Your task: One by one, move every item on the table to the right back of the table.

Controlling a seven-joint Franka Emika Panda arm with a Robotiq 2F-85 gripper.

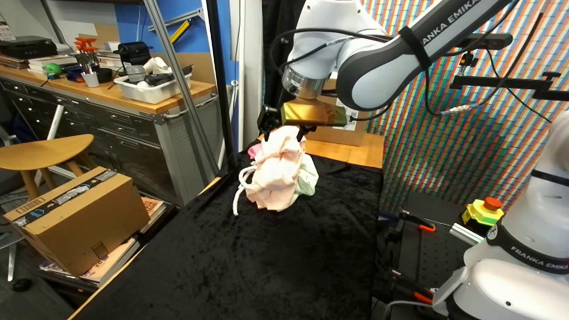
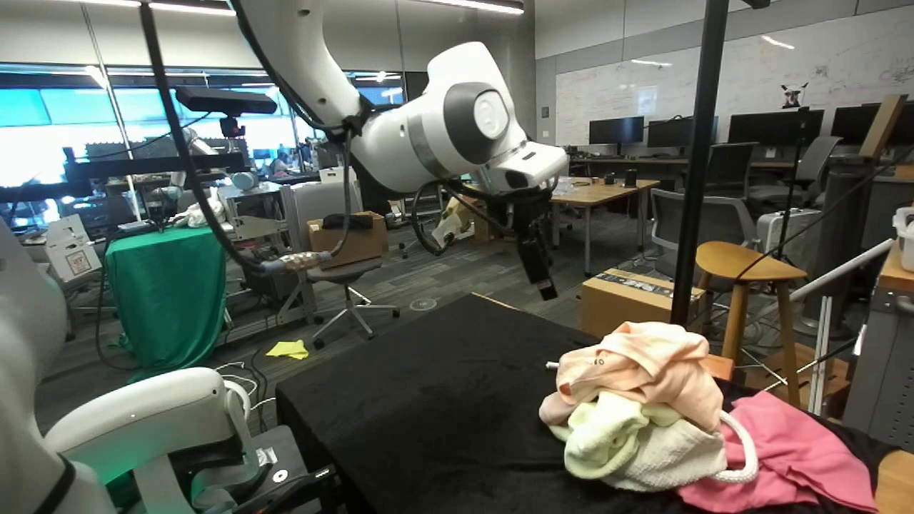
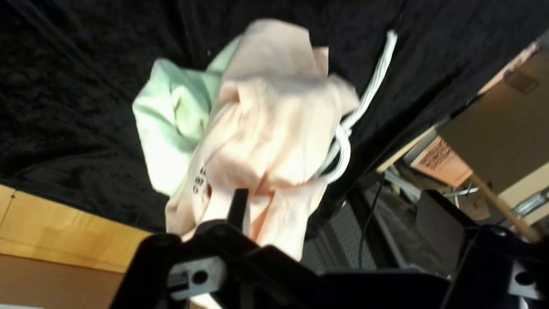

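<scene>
A peach cloth (image 1: 278, 178) lies bunched on top of a pile on the black-covered table (image 1: 284, 262); it also shows in an exterior view (image 2: 646, 371) and the wrist view (image 3: 279, 124). A pale green cloth (image 2: 603, 435) sits beside and partly under it, also in the wrist view (image 3: 171, 124). A pink cloth (image 2: 792, 457) lies under and beside the pile; it is not visible in the wrist view. A white rope (image 3: 377, 81) loops out from the pile. My gripper (image 3: 341, 214) has its fingers wide apart with nothing between them, in the air above the table (image 2: 546, 289).
A black pole (image 2: 703, 157) stands by the table edge near the pile. A cardboard box (image 1: 342, 133) stands on the wooden strip (image 1: 355, 151) beyond the black cover. Another box (image 1: 84, 218) and a stool (image 1: 44, 153) are beside the table. An emergency stop (image 1: 484, 211) is near the robot base.
</scene>
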